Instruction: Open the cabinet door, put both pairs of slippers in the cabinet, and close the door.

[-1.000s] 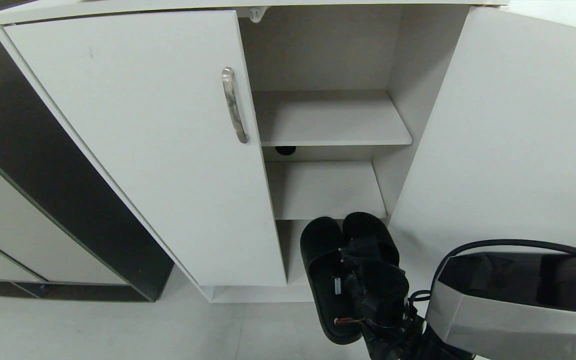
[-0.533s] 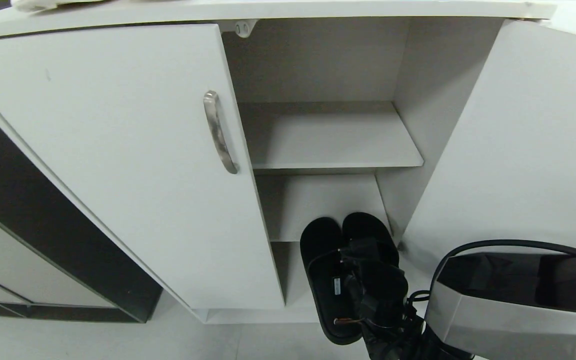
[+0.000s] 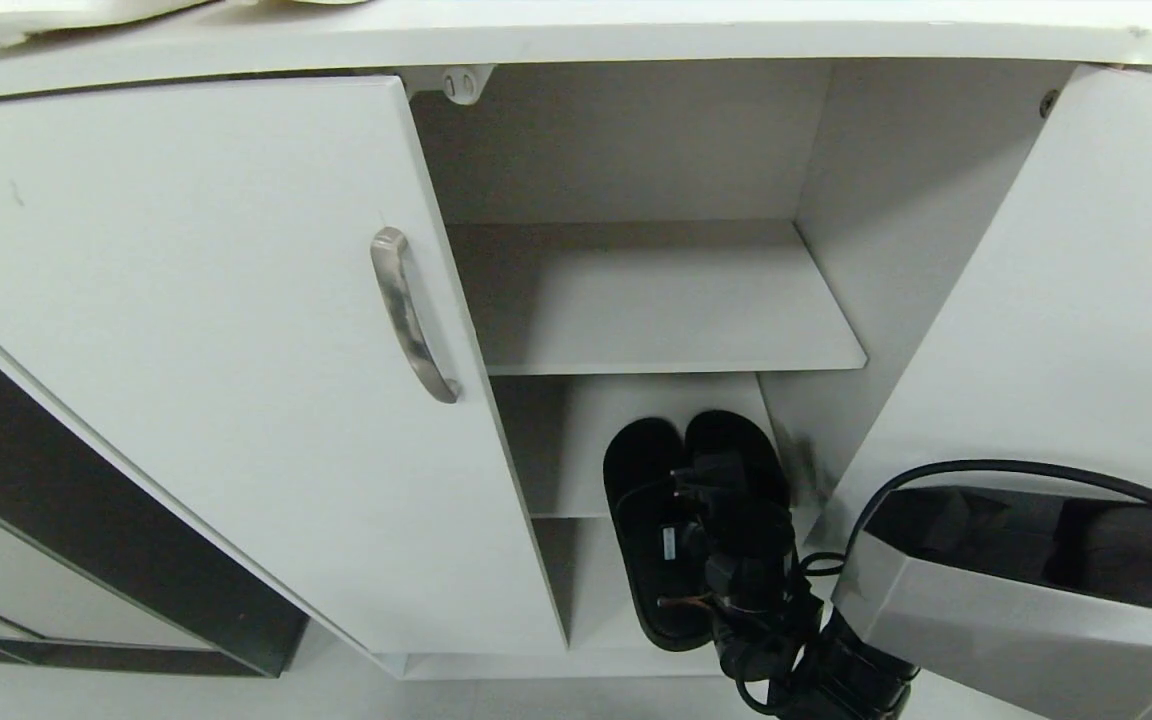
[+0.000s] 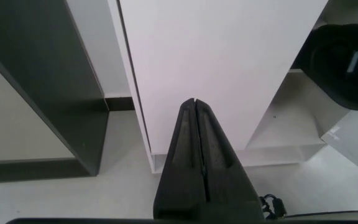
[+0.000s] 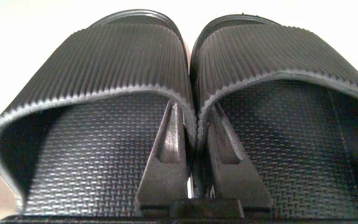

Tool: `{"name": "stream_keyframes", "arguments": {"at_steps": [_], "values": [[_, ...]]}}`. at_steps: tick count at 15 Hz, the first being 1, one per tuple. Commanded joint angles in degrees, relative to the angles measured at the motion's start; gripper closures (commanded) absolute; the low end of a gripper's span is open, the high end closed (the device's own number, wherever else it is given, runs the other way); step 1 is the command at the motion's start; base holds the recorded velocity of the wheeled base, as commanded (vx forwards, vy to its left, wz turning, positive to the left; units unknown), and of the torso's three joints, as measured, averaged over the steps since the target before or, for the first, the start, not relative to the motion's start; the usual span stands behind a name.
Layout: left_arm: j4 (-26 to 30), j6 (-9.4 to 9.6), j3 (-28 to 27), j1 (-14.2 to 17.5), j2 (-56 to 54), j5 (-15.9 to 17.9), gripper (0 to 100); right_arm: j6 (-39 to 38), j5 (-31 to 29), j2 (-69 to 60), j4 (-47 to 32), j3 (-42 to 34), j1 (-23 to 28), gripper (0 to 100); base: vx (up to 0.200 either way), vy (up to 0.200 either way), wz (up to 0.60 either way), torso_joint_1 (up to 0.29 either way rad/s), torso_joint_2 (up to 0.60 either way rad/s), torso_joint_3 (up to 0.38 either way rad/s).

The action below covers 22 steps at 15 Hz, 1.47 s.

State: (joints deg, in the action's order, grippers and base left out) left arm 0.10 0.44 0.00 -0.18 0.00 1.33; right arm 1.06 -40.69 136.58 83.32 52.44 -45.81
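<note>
Pinches the black slippers (image 3: 648, 470) by their touching inner straps between the narrow jaws of the right gripper (image 5: 193, 112), toes ahead of the jaws at the cabinet shelf (image 3: 576, 450), left gripper (image 4: 194, 104) closed tight and empty; risks catching a toe on the shelf lip, twisting the pair loose.

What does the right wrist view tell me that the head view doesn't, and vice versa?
Right wrist view adds the grip: the right claw has one finger inside each of the black slippers, pinching their adjoining strap edges together. Head view adds the setting: the cabinet, its right door open, its left door shut, its shelves, with the pair held before the lower ones. Shared: the claw and the slippers themselves.
</note>
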Motion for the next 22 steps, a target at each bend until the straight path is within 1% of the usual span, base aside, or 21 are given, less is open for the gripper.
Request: {"name": "stream_keyframes", "arguments": {"at_steps": [1,11,15,22], "values": [[-0.01,0.0,0.0,0.01,0.09,-0.01,100,-0.01,0.09,2.11,-1.5,4.77,1.08,100,0.0,0.0,0.0,0.0,0.0,0.0],[-0.01,0.0,0.0,0.01,0.09,-0.1,100,-0.01,0.44,3.43,-11.96,17.52,3.8,100,0.0,0.0,0.0,0.0,0.0,0.0],[-0.01,0.0,0.0,0.01,0.09,-0.1,100,-0.01,0.44,4.31,-14.86,22.35,3.8,100,0.0,0.0,0.0,0.0,0.0,0.0],[-0.01,0.0,0.0,0.01,0.09,-0.1,100,0.08,0.44,5.71,-15.3,25.08,3.98,100,0.0,0.0,0.0,0.0,0.0,0.0]]}}
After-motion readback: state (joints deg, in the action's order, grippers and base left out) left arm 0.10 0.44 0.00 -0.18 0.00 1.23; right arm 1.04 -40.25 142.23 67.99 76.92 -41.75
